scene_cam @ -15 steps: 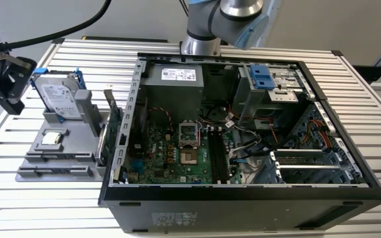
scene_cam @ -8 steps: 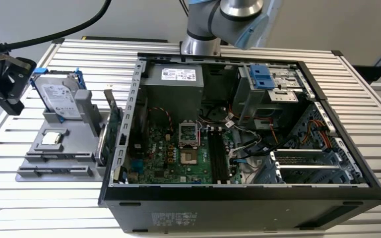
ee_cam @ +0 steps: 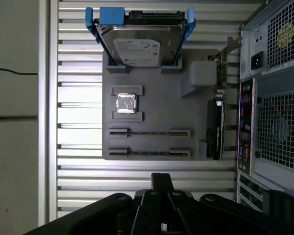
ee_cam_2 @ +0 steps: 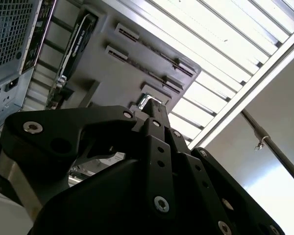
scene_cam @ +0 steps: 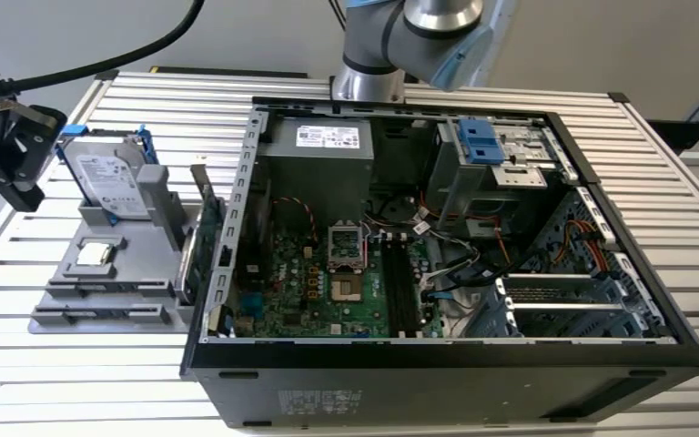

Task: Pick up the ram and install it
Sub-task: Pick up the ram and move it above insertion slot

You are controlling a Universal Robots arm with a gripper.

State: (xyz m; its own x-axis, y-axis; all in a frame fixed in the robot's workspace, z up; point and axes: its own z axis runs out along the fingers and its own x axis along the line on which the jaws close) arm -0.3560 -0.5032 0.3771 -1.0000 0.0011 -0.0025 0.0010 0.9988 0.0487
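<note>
Two thin dark sticks, seen edge-on, stand in the two long slots of the grey holder [ee_cam: 152, 105]; they look like the ram [ee_cam: 149, 132], also seen in the second wrist view as the ram [ee_cam_2: 152, 53]. My black gripper [scene_cam: 15, 159] hangs above the table at the exterior view's left, apart from the holder [scene_cam: 113, 273] and higher than it. In both wrist views the gripper [ee_cam: 161, 178] [ee_cam_2: 149, 104] hovers short of the holder's slotted end with nothing seen in it. The motherboard's black slots [scene_cam: 400, 287] lie inside the open computer case [scene_cam: 447, 355].
The holder also carries a silver hard drive in blue rails [ee_cam: 137, 41], a small square chip [ee_cam: 126, 104] and an upright expansion card [ee_cam: 216, 122]. The case wall [ee_cam: 272, 112] stands close beside the holder. A black cable [scene_cam: 143, 50] arcs above the slatted table [scene_cam: 70, 391].
</note>
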